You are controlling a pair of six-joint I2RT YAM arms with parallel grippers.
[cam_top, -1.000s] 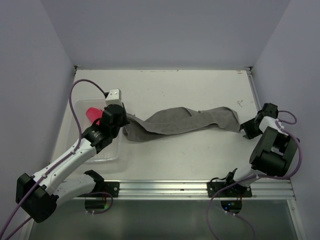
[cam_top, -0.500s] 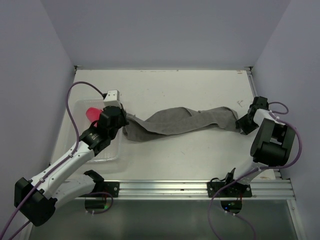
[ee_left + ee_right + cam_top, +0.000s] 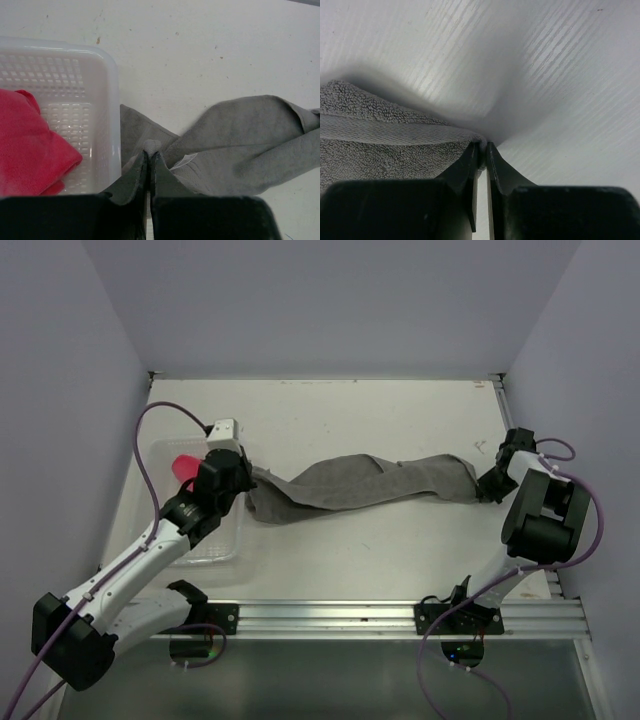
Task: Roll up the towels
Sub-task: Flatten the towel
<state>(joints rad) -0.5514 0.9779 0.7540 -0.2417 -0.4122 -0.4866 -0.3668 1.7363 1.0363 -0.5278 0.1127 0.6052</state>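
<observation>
The grey towel [image 3: 365, 483] lies stretched in a crumpled band across the table's middle. My left gripper [image 3: 243, 478] is shut on its left end; in the left wrist view a pinch of grey towel [image 3: 235, 145] sticks up between the closed tips of my left gripper [image 3: 150, 153]. My right gripper [image 3: 487, 485] is closing on the right corner; the right wrist view shows the grey towel [image 3: 380, 140] edge between the tips of my right gripper [image 3: 482, 147]. The pink-red towel [image 3: 186, 467] sits in the basket, also seen as the pink-red towel [image 3: 27, 145] in the left wrist view.
A white perforated basket [image 3: 160, 453] stands at the left, its wall [image 3: 112, 125] right beside the left gripper. Grey walls enclose the table on three sides. A metal rail [image 3: 400, 612] runs along the near edge.
My right gripper moved up to the grey towel's right corner and is closing on it. The left arm shifted slightly, still holding the left end.
</observation>
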